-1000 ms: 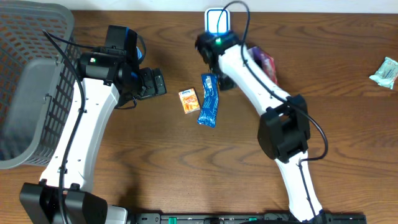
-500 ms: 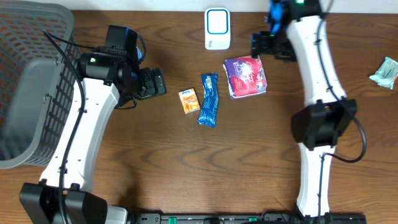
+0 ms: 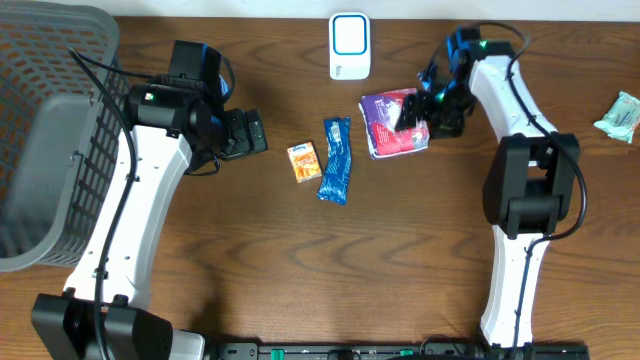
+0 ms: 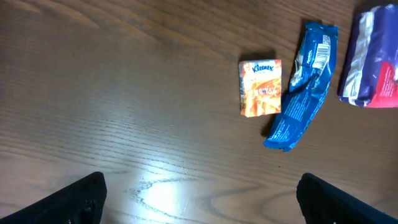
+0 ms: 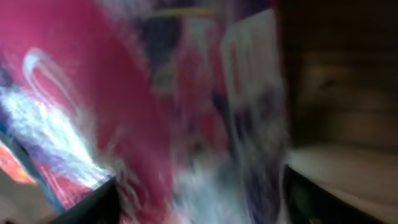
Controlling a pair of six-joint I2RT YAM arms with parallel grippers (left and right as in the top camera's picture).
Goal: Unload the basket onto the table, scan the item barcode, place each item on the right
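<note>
A purple and pink packet (image 3: 388,128) lies on the table below the white scanner (image 3: 348,45). My right gripper (image 3: 425,112) is down at the packet's right edge. In the right wrist view the blurred packet (image 5: 155,112) fills the space between the jaws of the right gripper (image 5: 199,199), which stand apart on either side of it. The packet still rests on the wood. My left gripper (image 3: 250,133) hovers open to the left of the items. The left gripper (image 4: 199,202) has only bare table between its fingers.
An orange Kleenex pack (image 3: 303,162) and a blue wrapper (image 3: 337,160) lie side by side mid-table. A grey mesh basket (image 3: 60,40) fills the far left. A pale green packet (image 3: 620,115) sits at the right edge.
The right arm swung from over the scanner out to the right, then came down onto the purple packet's right edge, its jaws narrowing. The left arm has not moved.
</note>
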